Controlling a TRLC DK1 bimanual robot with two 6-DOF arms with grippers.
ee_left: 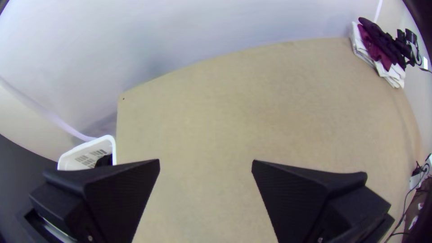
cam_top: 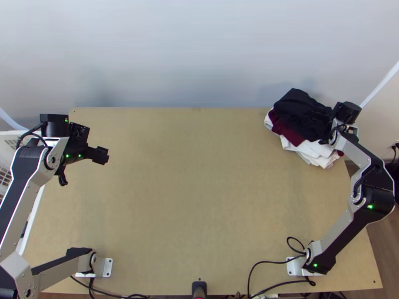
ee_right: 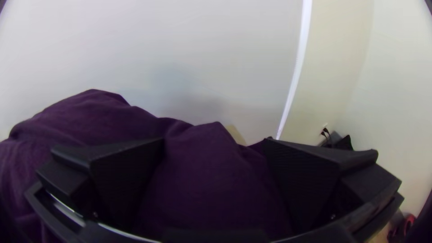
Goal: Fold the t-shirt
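Left pincer (cam_top: 81,167): released, fingers wide apart, over desk (cam_top: 194,189) at 10 o'clock, inside the left edge. Right pincer (cam_top: 339,110): fingers apart, at the clothes pile (cam_top: 304,115), 2 o'clock, far right corner; dark cloth below and between fingers. Pile: one black bunched garment (cam_top: 299,107) on top, maroon cloth (cam_top: 286,130) under it, white folded layers (cam_top: 310,148) lowest, exact count unclear; can't tell which is the t-shirt. Wide stretch of desk between pincers. One white slotted plastic basket (ee_left: 67,163) past left edge, 9 o'clock, dark item inside. Black cables (cam_top: 272,262), 5 o'clock, near edge.
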